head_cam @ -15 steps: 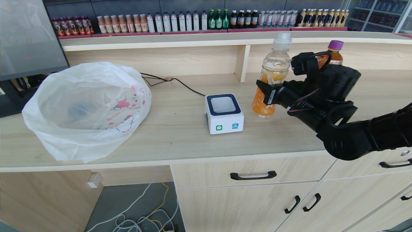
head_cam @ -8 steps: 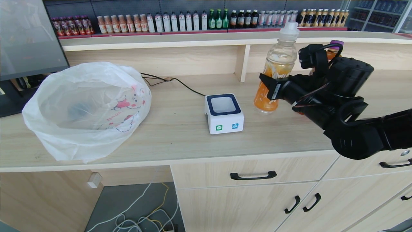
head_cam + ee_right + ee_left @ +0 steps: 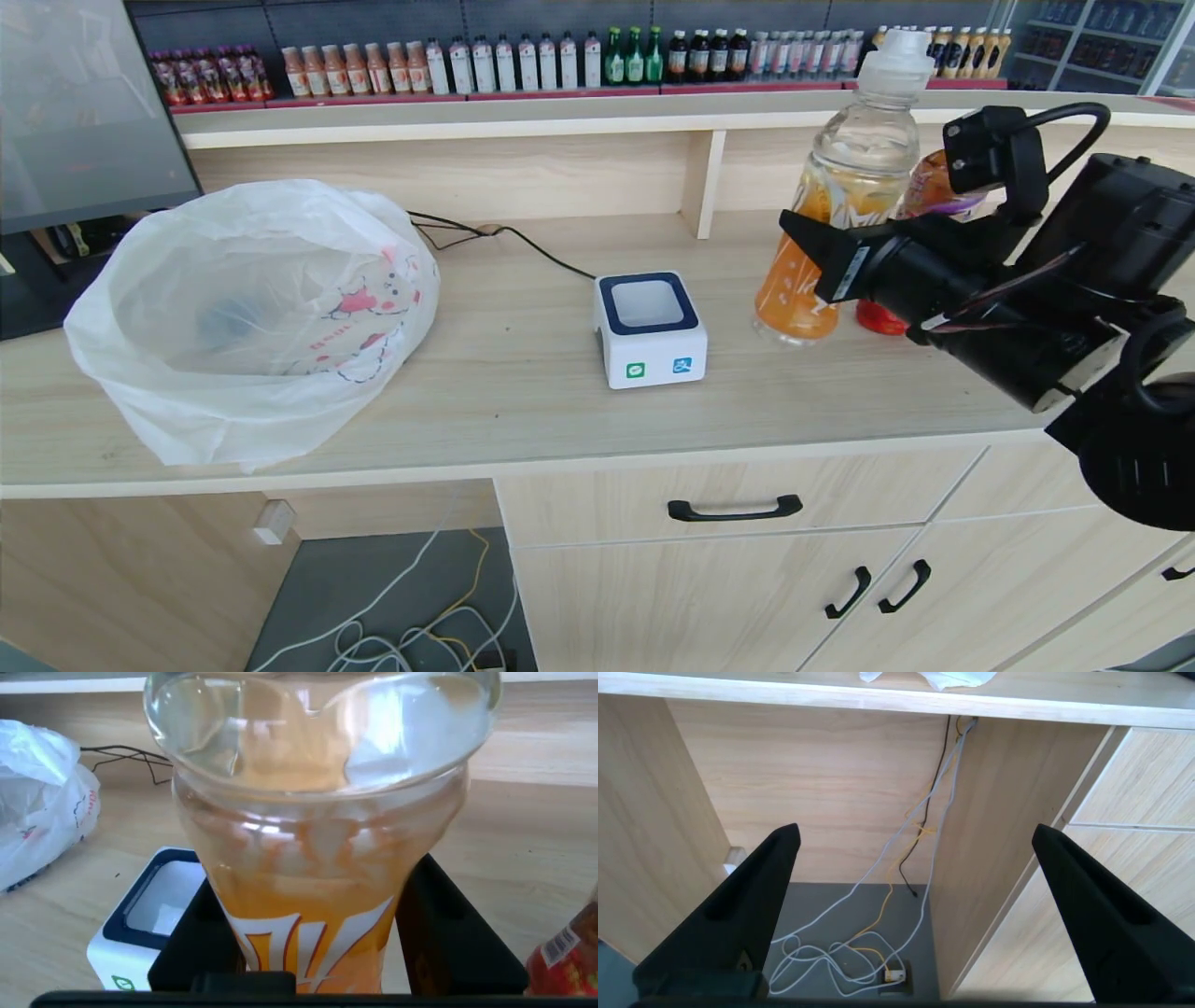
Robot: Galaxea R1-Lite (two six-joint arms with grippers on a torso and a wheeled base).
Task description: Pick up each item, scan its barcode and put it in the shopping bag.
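Observation:
My right gripper is shut on an orange juice bottle with a white cap, holding it upright just right of the scanner, a white box with a dark blue rim. In the right wrist view the bottle stands between the dark fingers, with the scanner beyond it. The white plastic shopping bag stands open on the counter's left with something dark inside. A second bottle with a red base stands behind the held one. My left gripper is open in front of the counter, at about the height of its top.
A black cable runs along the counter behind the scanner. A raised wooden shelf backs the counter, with rows of drinks beyond. Drawers with black handles sit under the counter; loose wires lie on the floor.
The right arm has raised the orange juice bottle and carried it right and nearer the head camera. The bottle behind it has come more into view.

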